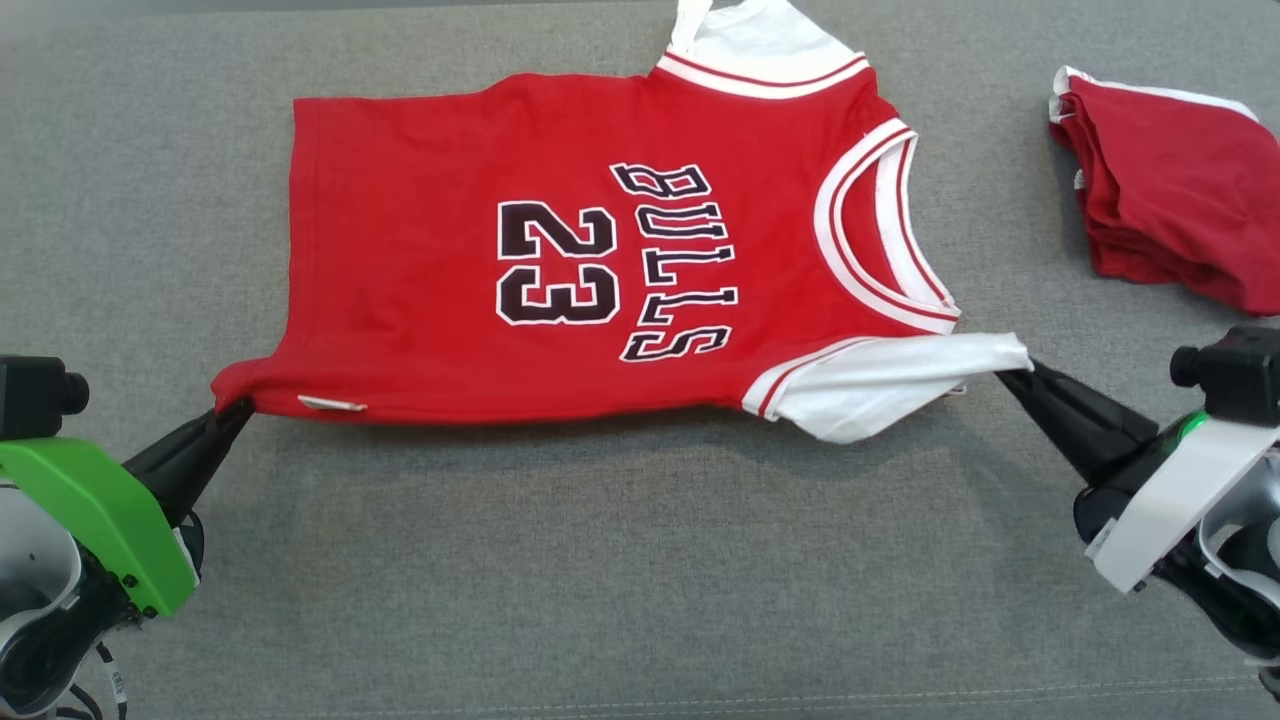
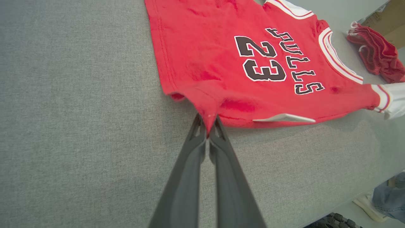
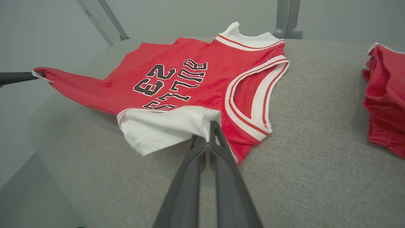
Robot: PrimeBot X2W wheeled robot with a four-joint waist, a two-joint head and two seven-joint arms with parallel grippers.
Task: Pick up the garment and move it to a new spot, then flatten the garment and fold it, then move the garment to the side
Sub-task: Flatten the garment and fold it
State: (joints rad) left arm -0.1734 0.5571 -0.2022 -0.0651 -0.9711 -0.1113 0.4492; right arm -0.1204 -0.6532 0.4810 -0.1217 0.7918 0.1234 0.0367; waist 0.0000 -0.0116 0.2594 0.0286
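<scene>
The garment [image 1: 430, 250] is a red jersey with white sleeves and black "BULLS 23" lettering, spread on the grey cloth table, hem to the left and collar to the right. My left gripper [image 1: 232, 412] is shut on its near hem corner [image 2: 208, 118], which is pulled into a point and lifted a little. At the other end, my right gripper [image 1: 1012, 375] is shut on the tip of the near white sleeve [image 3: 164, 126]. The near edge hangs taut between the two grippers. The far white sleeve [image 1: 760, 40] lies at the table's back edge.
A pile of folded red garments [image 1: 1170, 190] sits at the back right of the table [image 1: 640, 560]. Bare grey cloth stretches between the jersey and the front edge. Past the table's right edge, a person's jeans leg [image 2: 390, 196] shows in the left wrist view.
</scene>
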